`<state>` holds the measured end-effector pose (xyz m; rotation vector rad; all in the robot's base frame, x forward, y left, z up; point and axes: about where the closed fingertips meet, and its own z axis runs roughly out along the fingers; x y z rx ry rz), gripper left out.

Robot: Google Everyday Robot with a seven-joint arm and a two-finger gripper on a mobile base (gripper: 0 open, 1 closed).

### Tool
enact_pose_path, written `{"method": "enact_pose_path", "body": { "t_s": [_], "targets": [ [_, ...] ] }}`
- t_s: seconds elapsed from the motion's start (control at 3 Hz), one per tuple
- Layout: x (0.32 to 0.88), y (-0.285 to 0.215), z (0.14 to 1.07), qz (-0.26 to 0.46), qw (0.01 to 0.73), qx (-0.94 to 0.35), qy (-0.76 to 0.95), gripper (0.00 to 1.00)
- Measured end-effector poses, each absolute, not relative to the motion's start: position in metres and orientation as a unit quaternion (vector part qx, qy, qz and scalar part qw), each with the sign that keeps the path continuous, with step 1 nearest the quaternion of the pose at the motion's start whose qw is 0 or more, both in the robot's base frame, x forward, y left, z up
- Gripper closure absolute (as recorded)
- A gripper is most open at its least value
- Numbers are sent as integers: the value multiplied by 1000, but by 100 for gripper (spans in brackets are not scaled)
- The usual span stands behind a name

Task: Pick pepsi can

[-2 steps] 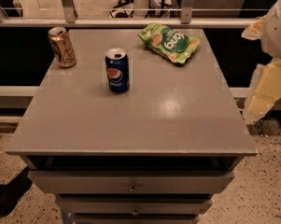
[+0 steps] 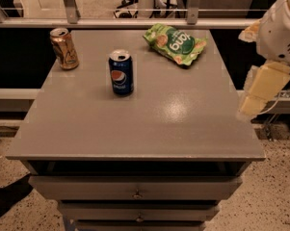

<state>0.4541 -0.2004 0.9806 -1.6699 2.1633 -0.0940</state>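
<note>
Arm has crept slightly inward from the right since the earlier frame; cans and bag have not shifted. Gripper (image 2: 261, 89) hangs at the right side of the bench (image 2: 149, 129), cream-coloured and angled down-left. Its tip overlaps the right bench edge in the camera view, well apart from everything on top. It is spread fully open. White rounded arm housing (image 2: 279, 28) sits above it at the right border.

Pepsi can (image 2: 121, 73) stands upright left of bench centre, in the back half, touching nothing. Free surface lies all round it, with a wide strip of it between can and gripper, and more across the bench's front half. Gold-brown can (image 2: 64, 48) is upright near the back-left corner, well apart from the pepsi can. Green chip bag (image 2: 175, 44) lies flat at back centre-right, crinkled and glossy.

Pepsi can is a dark blue cylinder with a round red-white-blue logo and silver top; contents not visible. Bench top is flat, grey and smooth, with a glare patch right of centre. Under it is a dark gap, then grey drawers (image 2: 86, 189) with small metal knobs, contents hidden. Metal rail (image 2: 135, 22) runs behind the back edge; speckled floor (image 2: 274, 201) below.
</note>
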Motion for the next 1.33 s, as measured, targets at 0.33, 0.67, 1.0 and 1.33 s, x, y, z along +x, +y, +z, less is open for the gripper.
{"method": "enact_pose_path", "body": {
  "t_s": [0.33, 0.67, 1.0, 1.33],
  "targets": [
    [486, -179, 966, 0, 238, -591, 771, 0],
    [534, -140, 939, 66, 299, -577, 758, 0],
    [565, -103, 915, 119, 343, -565, 741, 0],
    [604, -42, 886, 202, 403, -534, 715, 0]
  ]
}}
